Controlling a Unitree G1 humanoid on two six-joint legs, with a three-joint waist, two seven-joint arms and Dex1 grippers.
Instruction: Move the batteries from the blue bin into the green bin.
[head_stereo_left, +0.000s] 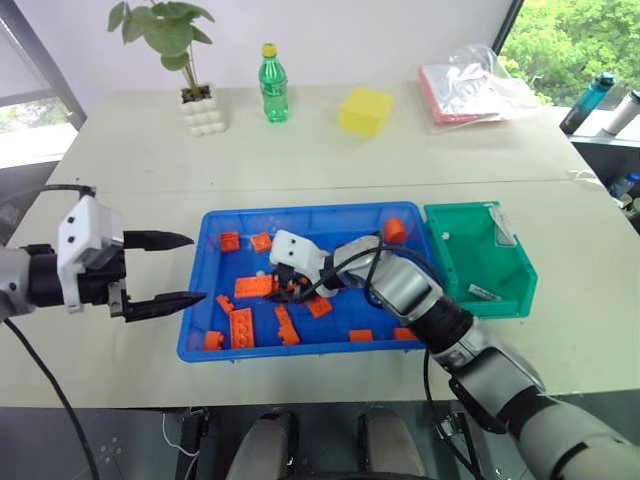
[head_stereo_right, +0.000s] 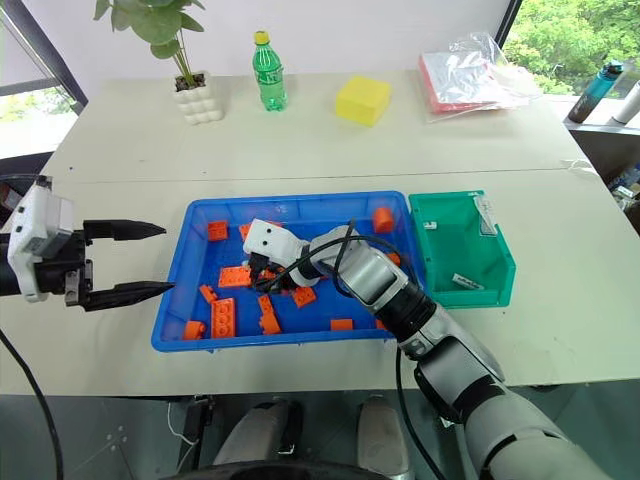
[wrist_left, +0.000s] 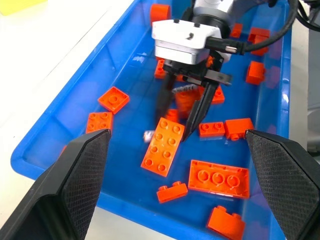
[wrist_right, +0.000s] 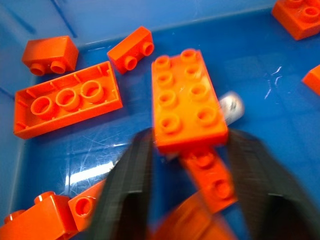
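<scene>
the right gripper (wrist_left: 186, 112) reaches down into the blue bin (head_stereo_left: 205, 262) among orange bricks (head_stereo_left: 241, 327), jaws partly spread beside a battery (wrist_left: 149, 135). the left gripper (head_stereo_left: 165, 270) hovers spread wide. the green bin (head_stereo_left: 478, 257) sits alongside on the pale table (head_stereo_left: 300, 150), by windows.

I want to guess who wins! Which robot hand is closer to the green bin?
Right. Its end effector is inside the blue bin, beside the green bin; the left end effector hovers at the blue bin's left edge.
</scene>
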